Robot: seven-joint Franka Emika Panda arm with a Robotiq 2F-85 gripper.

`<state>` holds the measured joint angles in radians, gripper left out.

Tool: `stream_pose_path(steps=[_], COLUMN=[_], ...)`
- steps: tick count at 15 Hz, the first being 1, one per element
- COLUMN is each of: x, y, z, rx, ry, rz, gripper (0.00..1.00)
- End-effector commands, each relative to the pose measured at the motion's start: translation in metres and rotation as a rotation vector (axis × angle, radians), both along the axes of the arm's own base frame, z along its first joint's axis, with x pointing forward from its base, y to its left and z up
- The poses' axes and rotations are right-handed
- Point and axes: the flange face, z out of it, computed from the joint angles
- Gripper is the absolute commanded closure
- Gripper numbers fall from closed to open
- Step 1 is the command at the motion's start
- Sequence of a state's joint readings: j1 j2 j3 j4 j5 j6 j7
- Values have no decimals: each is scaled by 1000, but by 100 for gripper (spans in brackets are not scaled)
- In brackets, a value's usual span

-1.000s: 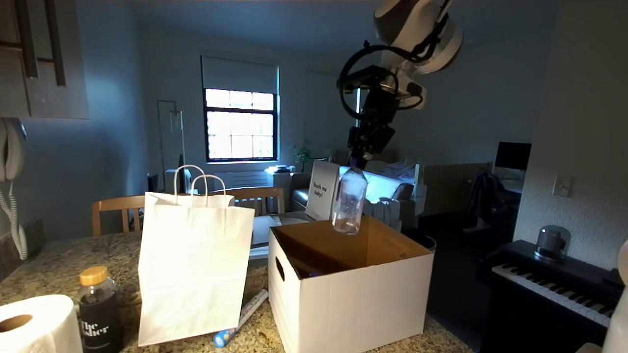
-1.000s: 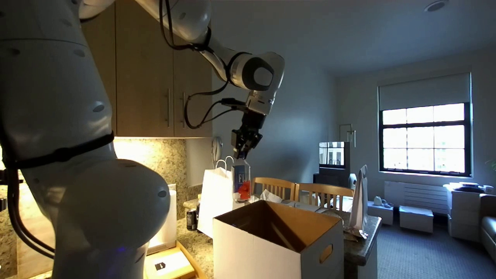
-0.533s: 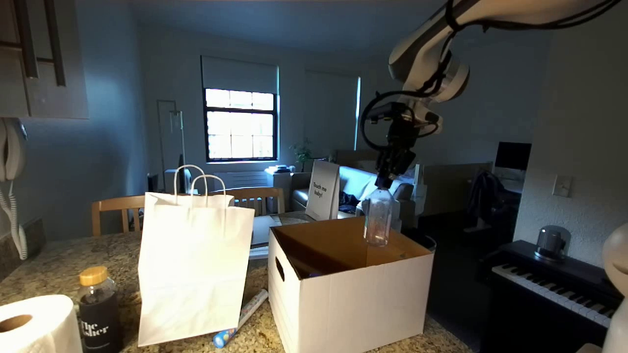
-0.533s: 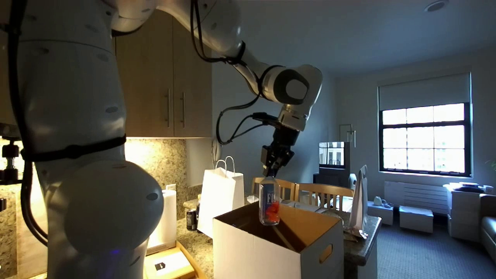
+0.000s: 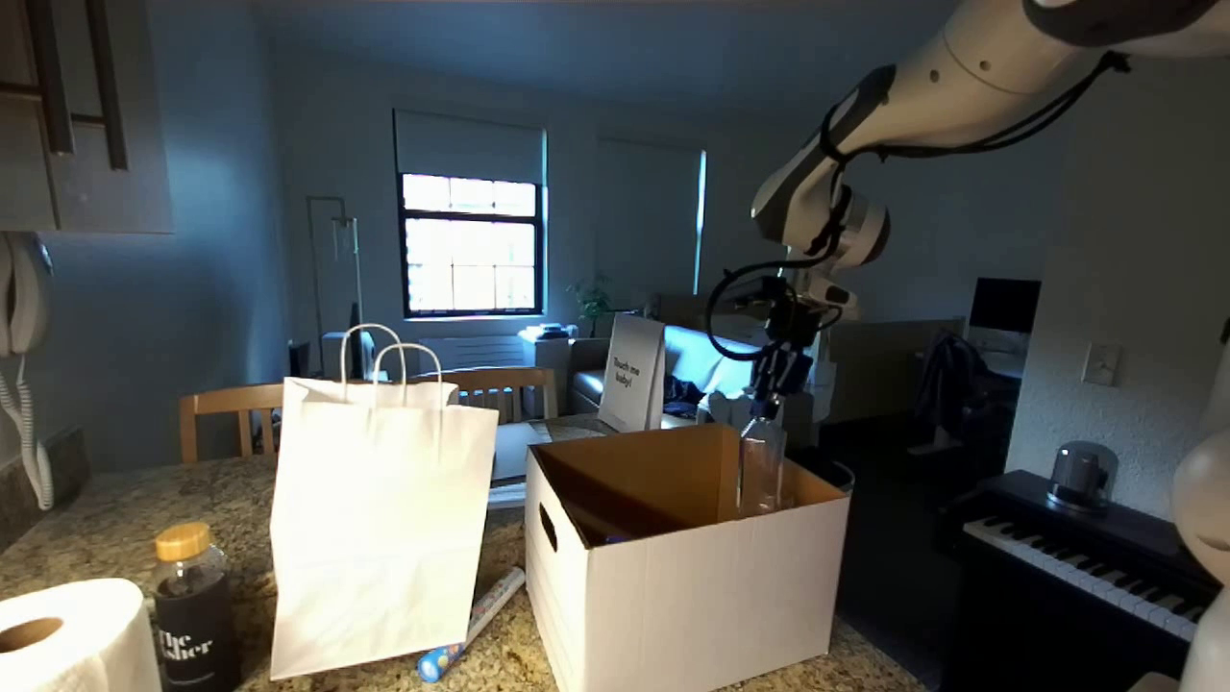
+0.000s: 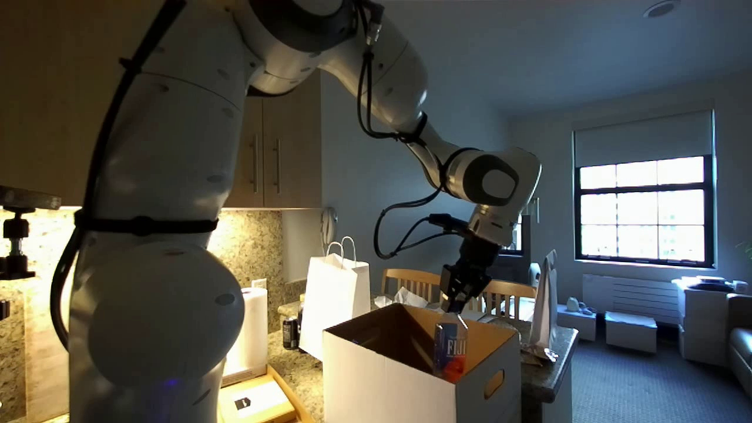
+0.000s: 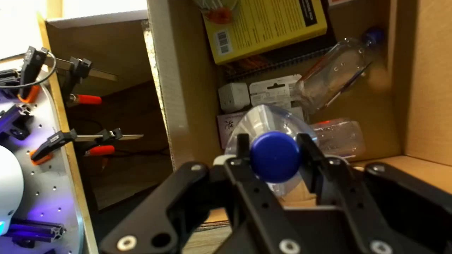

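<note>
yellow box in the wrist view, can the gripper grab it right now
Probably not: the gripper is closed on the blue cap of the bottle, so its jaws are taken. The open-topped cardboard box does leave the yellow box exposed from above.

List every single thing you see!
Cardboard box: 1, white, on granite counter
FIJI bottle: 1, clear, partly inside box
More bottles: at least 2, clear, inside box
Printed package: 1, yellow, inside box
Paper bag: 1, white, beside box
Tube: 1, blue and white, on counter
Lidded bottle: 1, black, on counter
Sign: 1, white, on counter
Chairs: 2, light brown, behind counter
Piano: 1, black, by wall
Telephone: 1, white, on wall
Arm: 1, white, over box
Pincer: 1, black, shut on FIJI bottle's top
</note>
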<state>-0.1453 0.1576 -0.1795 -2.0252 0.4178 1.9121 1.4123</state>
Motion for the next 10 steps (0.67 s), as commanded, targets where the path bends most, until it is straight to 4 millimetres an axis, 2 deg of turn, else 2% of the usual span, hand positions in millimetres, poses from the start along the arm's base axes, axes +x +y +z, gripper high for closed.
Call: stream_pose_path(steps=[1, 3, 6, 10], x=[22, 30, 36, 39], y=[-15, -16, 1, 13], z=[-25, -39, -56, -77], rx=[-22, -46, -140, -145], ry=[9, 15, -36, -50], rz=[-30, -41, -26, -10], gripper=[86, 86, 86, 86])
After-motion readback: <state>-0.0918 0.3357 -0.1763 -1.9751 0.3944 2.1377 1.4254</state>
